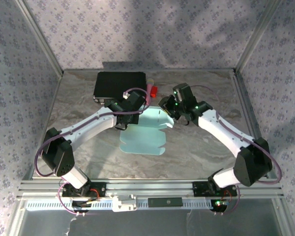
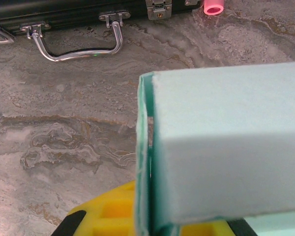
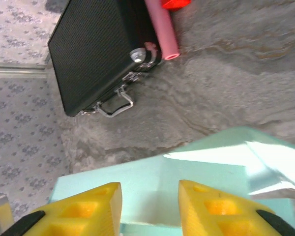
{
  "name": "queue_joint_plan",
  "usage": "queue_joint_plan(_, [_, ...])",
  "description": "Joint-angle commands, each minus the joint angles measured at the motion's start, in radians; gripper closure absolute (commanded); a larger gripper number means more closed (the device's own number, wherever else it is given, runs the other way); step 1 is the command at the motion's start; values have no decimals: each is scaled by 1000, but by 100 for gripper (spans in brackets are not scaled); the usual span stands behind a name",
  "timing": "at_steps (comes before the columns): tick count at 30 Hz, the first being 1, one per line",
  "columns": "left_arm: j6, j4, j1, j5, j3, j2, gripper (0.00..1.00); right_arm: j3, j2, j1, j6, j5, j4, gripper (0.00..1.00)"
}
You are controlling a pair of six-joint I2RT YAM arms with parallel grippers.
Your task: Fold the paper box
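- right fingers [image 3: 206, 201]: spread, pinching nothing; paper box [image 3: 187, 172] lies just past the tips, across the gap.
- left fingers [image 2: 110, 211]: one yellow pad at the foot of a raised card panel; pinching the panel.
- Count: one paper box, one black case [image 1: 119, 84], one pink tube [image 3: 162, 29], one red piece [image 1: 154, 90].
- Box: pale blue card, partly folded, mid-bench [image 1: 187, 157], between both arms.

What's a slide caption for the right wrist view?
Right hand, open, above the pale-blue paper box; black case and pink tube lie beyond on the marble-patterned table.
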State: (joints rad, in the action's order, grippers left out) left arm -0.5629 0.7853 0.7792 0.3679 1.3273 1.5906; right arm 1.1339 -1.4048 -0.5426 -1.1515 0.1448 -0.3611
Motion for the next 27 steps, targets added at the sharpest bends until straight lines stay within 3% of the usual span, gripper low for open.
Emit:
queue_joint_plan(1, [-8,1,7,22,27,-47,100,-12,49,21,28,-44,-31,60])
queue_joint_plan(9, [-6,-1,9,15,36,-36,100,18,-57,34,32,78,35,60])
queue_joint_plan(22, [-2,-1,19,20,44,-29,100,-12,-57,-2,-38,86,98,60])
queue_joint_plan(27, [0,0,27,29,51,-31,100,-6,-66,-5,-67,90,113,69])
